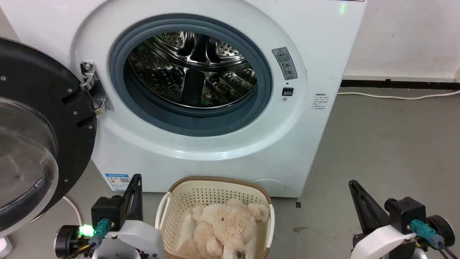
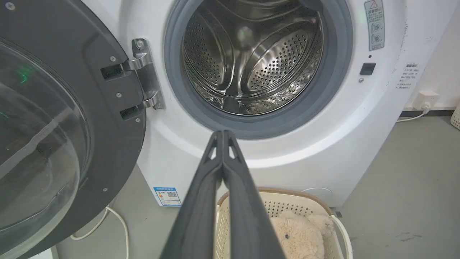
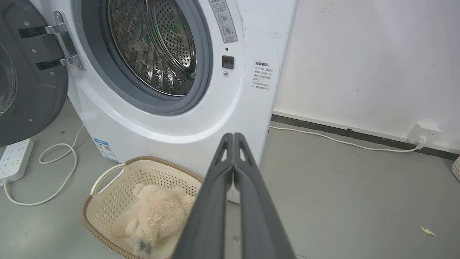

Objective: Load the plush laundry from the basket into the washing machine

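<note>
The fluffy cream plush laundry (image 1: 224, 230) (image 2: 300, 237) (image 3: 158, 212) lies inside the cream perforated basket (image 1: 179, 201) (image 2: 276, 201) (image 3: 115, 194), which stands on the floor right before the washing machine (image 1: 222, 151) (image 2: 323, 151) (image 3: 201, 122). Its round glass door (image 1: 32, 144) (image 2: 54, 126) hangs wide open to the left, and the steel drum (image 1: 194, 70) (image 2: 251, 61) (image 3: 154, 46) holds nothing. My left gripper (image 1: 136, 178) (image 2: 222, 132) is shut, held left of the basket. To the basket's right, my right gripper (image 1: 352, 183) (image 3: 233, 135) is shut on nothing.
White cables (image 3: 54, 169) and a power strip (image 3: 12, 160) lie on the grey floor left of the machine. Another cable (image 1: 395, 96) (image 3: 341, 142) runs along the wall base at right to a socket (image 3: 422, 133).
</note>
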Motion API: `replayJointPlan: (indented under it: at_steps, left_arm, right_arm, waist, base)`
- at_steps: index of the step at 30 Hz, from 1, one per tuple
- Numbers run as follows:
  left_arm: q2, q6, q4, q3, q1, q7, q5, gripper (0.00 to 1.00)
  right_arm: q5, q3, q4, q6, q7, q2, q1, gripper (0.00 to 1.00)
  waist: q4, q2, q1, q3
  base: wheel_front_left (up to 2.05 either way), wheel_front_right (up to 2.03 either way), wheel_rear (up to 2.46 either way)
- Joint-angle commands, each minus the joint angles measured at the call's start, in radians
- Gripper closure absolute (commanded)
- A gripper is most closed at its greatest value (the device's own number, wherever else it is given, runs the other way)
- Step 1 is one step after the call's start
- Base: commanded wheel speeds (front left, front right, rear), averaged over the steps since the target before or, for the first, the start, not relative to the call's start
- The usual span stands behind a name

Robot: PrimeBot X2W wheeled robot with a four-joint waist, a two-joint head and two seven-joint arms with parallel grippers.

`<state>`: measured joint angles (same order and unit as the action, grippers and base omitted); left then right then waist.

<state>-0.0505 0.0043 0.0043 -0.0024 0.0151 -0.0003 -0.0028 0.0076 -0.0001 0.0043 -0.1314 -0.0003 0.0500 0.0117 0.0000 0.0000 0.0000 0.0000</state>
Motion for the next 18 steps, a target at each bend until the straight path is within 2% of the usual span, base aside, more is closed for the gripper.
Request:
replayJointPlan:
  at_steps: [1, 18]
  left_arm:
    - [0.000, -0.004, -0.004, 0.002, -0.015, 0.000, 0.003, 1.00]
    - [0.000, -0.004, -0.004, 0.002, -0.015, 0.000, 0.003, 1.00]
  right_arm:
    - [-0.008, 0.000, -0.004, 0.001, 0.000, 0.000, -0.012, 1.00]
    - [-0.008, 0.000, -0.004, 0.001, 0.000, 0.000, -0.012, 1.00]
  waist:
    - [0.000, 0.0000, 0.0000, 0.000]
    - [0.000, 0.0000, 0.0000, 0.000]
  base:
    - [0.00, 0.00, 0.00]
    - [0.00, 0.00, 0.00]
